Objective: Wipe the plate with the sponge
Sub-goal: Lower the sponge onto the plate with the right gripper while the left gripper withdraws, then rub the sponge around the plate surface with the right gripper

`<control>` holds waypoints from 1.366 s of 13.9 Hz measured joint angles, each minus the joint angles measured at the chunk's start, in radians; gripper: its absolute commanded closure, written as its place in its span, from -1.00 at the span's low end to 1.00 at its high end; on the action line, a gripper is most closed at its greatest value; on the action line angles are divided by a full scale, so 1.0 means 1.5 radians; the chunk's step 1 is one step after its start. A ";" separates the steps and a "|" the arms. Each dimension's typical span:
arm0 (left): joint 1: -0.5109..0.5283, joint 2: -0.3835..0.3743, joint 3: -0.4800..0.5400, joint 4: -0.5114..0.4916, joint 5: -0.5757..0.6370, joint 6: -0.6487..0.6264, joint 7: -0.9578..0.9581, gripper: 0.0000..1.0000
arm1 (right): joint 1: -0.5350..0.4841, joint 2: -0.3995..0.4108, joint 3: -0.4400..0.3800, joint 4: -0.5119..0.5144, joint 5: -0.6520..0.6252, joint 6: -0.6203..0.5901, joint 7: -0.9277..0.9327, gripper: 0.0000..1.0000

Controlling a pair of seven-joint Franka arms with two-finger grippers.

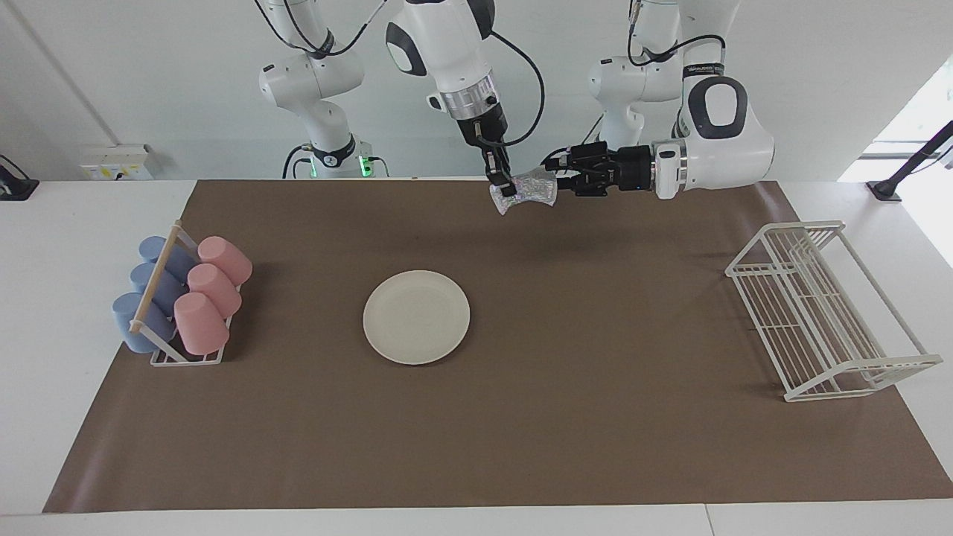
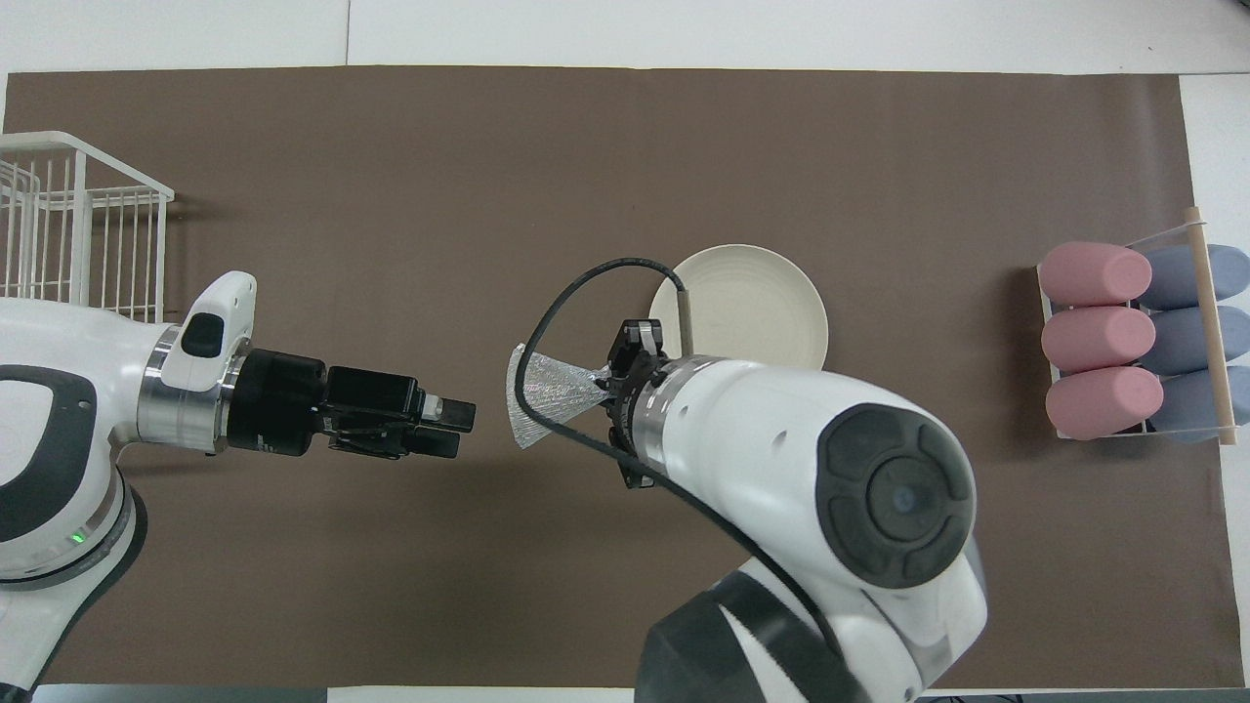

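The glittery silver-white sponge [image 1: 531, 190] [image 2: 545, 391] hangs in the air over the brown mat, pinched at one end by my right gripper [image 1: 505, 186] [image 2: 607, 379], which is shut on it. My left gripper [image 1: 563, 181] [image 2: 455, 428] is level with the sponge, just off its free end. It is open, not touching the sponge and holding nothing. The cream-white plate [image 1: 416, 316] [image 2: 757, 298] lies flat on the middle of the mat, farther from the robots than both grippers. In the overhead view my right wrist covers its near edge.
A rack of pink and blue cups [image 1: 182, 298] [image 2: 1133, 337] stands at the right arm's end of the table. A white wire rack [image 1: 819, 313] [image 2: 78, 220] stands at the left arm's end. A brown mat [image 1: 595, 417] covers the table.
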 measured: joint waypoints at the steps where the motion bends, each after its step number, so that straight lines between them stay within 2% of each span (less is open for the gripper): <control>1: 0.000 0.000 0.001 0.005 0.023 0.001 -0.004 -1.00 | -0.025 0.002 -0.001 -0.010 0.000 0.001 -0.049 1.00; 4: 0.001 0.000 0.003 0.009 0.091 0.008 -0.013 -1.00 | -0.074 0.034 -0.003 -0.059 0.000 0.062 -0.156 1.00; 9: 0.009 0.000 0.006 0.012 0.238 0.048 -0.030 -1.00 | -0.087 0.129 -0.003 -0.144 0.000 0.234 -0.252 1.00; 15: 0.043 0.000 0.009 0.042 0.414 0.064 -0.031 -1.00 | -0.111 0.150 -0.002 -0.201 0.000 0.244 -0.334 1.00; 19: 0.043 0.001 0.007 0.047 0.504 0.077 -0.032 -1.00 | -0.118 0.170 -0.002 -0.225 0.002 0.297 -0.393 1.00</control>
